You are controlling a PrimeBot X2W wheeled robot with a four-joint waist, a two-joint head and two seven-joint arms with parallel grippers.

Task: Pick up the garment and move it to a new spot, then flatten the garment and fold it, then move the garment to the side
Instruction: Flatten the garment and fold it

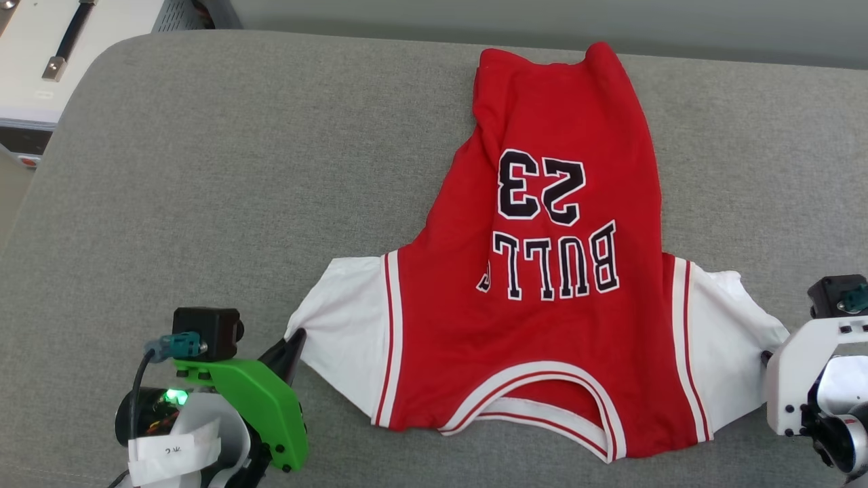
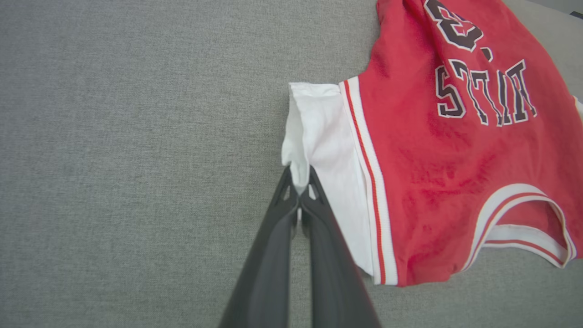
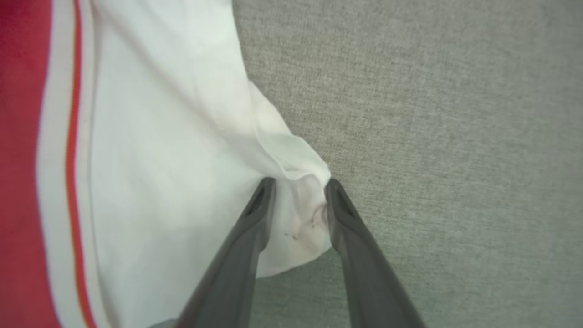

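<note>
The garment (image 1: 542, 325) lies spread on the grey cushion (image 1: 203, 169), printed side up with "BULLS 23", collar toward me, hem far away. My left gripper (image 1: 295, 339) is shut on the outer edge of the left white sleeve (image 2: 319, 136); in the left wrist view a pinch of white cloth sits between the closed tips of the left gripper (image 2: 299, 182). My right gripper (image 3: 298, 184) straddles the corner of the right white sleeve (image 3: 173, 136), its fingers apart with cloth between them. In the head view the white right wrist (image 1: 807, 379) sits at that sleeve's outer edge, hiding the fingers.
A white cabinet with a dark handle (image 1: 41, 61) stands past the cushion's far left corner. A pale wall strip (image 1: 542, 20) runs behind the cushion's rounded back edge. Bare grey fabric stretches left of the garment.
</note>
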